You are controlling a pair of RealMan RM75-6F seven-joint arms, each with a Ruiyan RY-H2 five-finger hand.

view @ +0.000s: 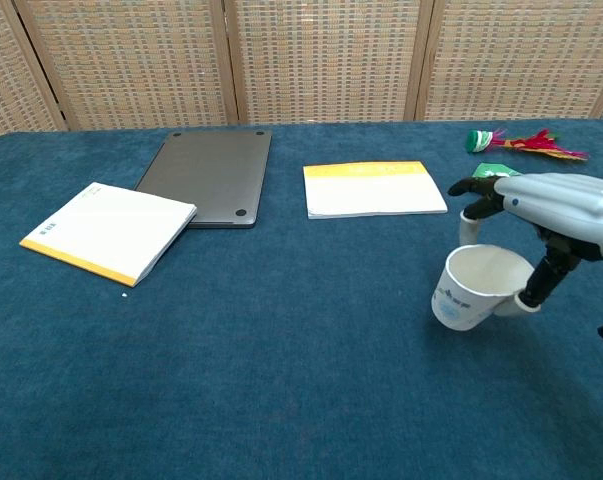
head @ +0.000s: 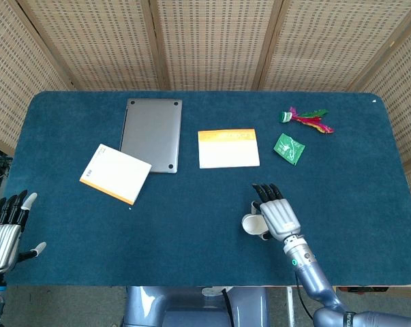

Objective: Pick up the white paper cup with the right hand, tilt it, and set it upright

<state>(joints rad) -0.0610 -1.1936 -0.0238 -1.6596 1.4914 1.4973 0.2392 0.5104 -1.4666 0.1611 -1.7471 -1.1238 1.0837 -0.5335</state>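
Observation:
The white paper cup (view: 468, 288) with a blue print sits tilted, its base leaning toward the left and its open mouth facing up and right. My right hand (view: 553, 212) reaches over it from the right; the thumb (view: 530, 298) presses the near rim while the dark fingertips (view: 473, 188) curl behind the far side, so the hand grips the cup. From the head view the cup (head: 250, 223) peeks out left of the right hand (head: 278, 215). My left hand (head: 3, 231) hangs open off the table's near left corner, holding nothing.
On the blue table lie a closed grey laptop (head: 151, 134), a white notepad with an orange edge (head: 115, 173), an orange-topped white book (head: 228, 148), a green packet (head: 288, 148) and a feathered shuttlecock (head: 306, 119) at the back right.

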